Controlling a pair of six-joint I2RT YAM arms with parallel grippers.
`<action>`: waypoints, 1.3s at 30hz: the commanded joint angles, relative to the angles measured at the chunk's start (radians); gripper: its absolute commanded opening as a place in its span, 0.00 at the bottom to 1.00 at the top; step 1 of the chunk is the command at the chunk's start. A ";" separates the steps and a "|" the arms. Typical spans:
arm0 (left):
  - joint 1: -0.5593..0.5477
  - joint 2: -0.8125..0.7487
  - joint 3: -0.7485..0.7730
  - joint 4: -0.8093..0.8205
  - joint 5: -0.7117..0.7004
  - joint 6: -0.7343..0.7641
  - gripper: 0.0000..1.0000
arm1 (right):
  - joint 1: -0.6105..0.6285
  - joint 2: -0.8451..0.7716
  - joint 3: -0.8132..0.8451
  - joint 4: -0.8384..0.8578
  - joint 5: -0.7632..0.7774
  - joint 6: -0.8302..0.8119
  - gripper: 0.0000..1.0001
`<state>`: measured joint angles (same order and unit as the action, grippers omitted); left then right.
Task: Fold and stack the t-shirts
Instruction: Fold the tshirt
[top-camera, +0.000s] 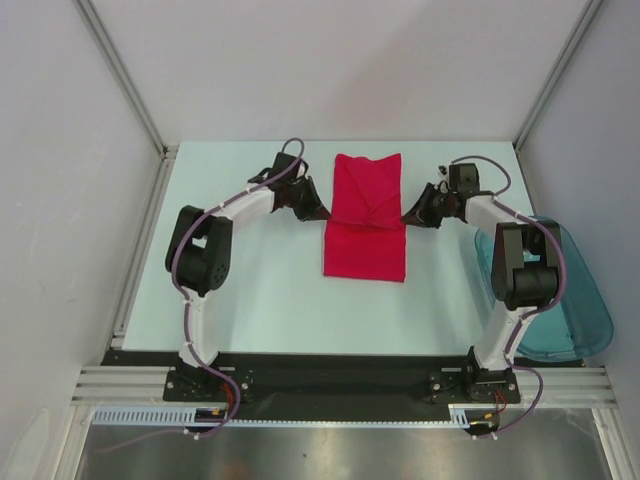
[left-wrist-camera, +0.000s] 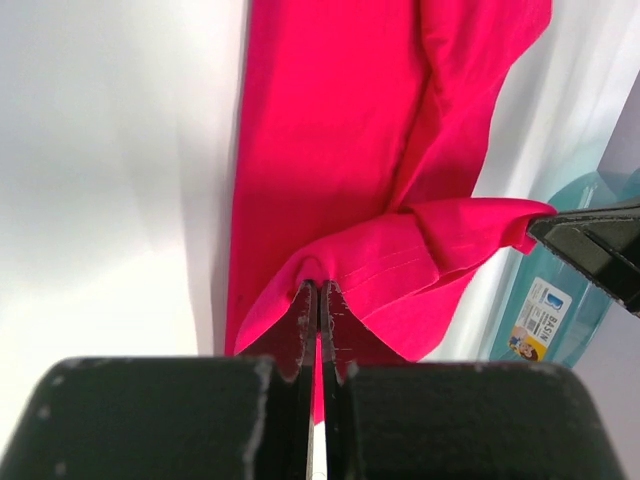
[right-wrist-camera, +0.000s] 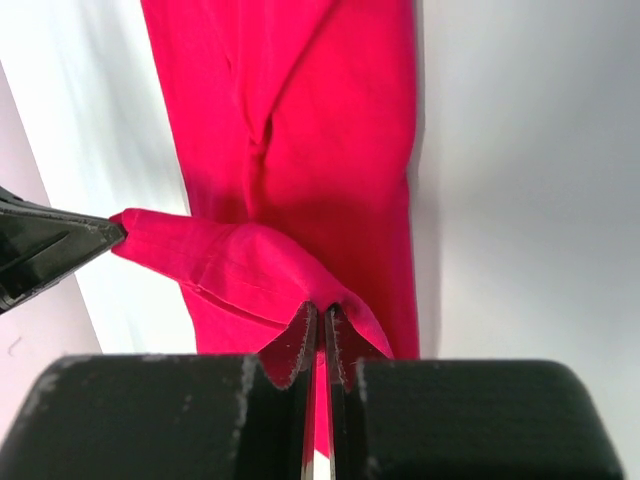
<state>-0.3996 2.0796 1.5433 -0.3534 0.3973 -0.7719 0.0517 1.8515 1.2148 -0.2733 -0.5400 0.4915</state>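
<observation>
One bright red t-shirt (top-camera: 366, 215) lies folded into a long strip in the middle of the table. My left gripper (top-camera: 322, 213) is shut on its left edge, and my right gripper (top-camera: 408, 218) is shut on its right edge. Between them the pinched hem is lifted into a fold across the strip. In the left wrist view my gripper (left-wrist-camera: 319, 290) pinches raised red cloth (left-wrist-camera: 330, 130), with the right gripper's tip (left-wrist-camera: 590, 245) at the far corner. In the right wrist view my gripper (right-wrist-camera: 321, 312) pinches the shirt (right-wrist-camera: 330, 130), with the left gripper's tip (right-wrist-camera: 60, 245) opposite.
A translucent teal plastic bin (top-camera: 560, 290) sits at the table's right edge beside the right arm, and also shows in the left wrist view (left-wrist-camera: 560, 300). White enclosure walls stand on the left, back and right. A black rail runs along the near edge (top-camera: 340, 375).
</observation>
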 joint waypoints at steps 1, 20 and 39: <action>0.025 0.000 0.064 0.013 0.021 0.020 0.00 | -0.013 0.028 0.067 0.036 -0.017 -0.019 0.00; 0.036 0.132 0.199 -0.016 0.034 0.022 0.03 | -0.044 0.118 0.121 0.052 -0.043 -0.013 0.09; -0.043 -0.240 -0.078 -0.016 -0.097 0.195 0.51 | 0.154 -0.221 -0.069 -0.037 0.336 -0.084 0.40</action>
<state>-0.3794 1.8702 1.5021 -0.4465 0.2436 -0.6079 0.1425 1.6558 1.2209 -0.3622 -0.2661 0.3786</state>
